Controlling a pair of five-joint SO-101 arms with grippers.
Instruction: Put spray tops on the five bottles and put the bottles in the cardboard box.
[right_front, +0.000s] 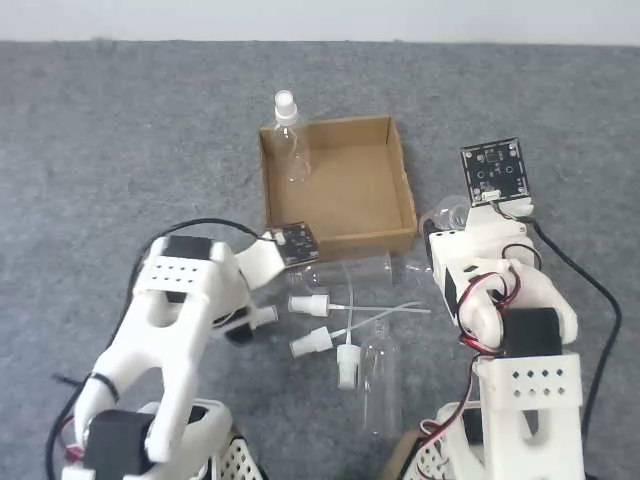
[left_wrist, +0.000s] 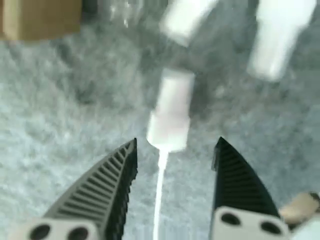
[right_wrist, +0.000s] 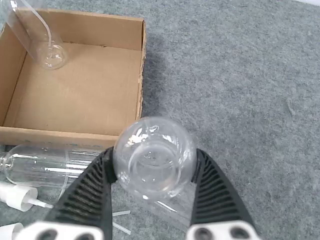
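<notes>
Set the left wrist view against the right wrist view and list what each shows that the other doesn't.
Left wrist view adds: the left gripper, open, either side of a spray top lying on the grey carpet. Right wrist view adds: the right gripper shut on a clear bottle, and a second bottle leaning inside the cardboard box. Both: the cardboard box and the grey carpet.

Open carpet (right_front: 130, 150) left of cardboard box (right_front: 340, 241)

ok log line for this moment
left pincer open at spray top | right pincer shut on bottle | box holds one capped bottle
</notes>
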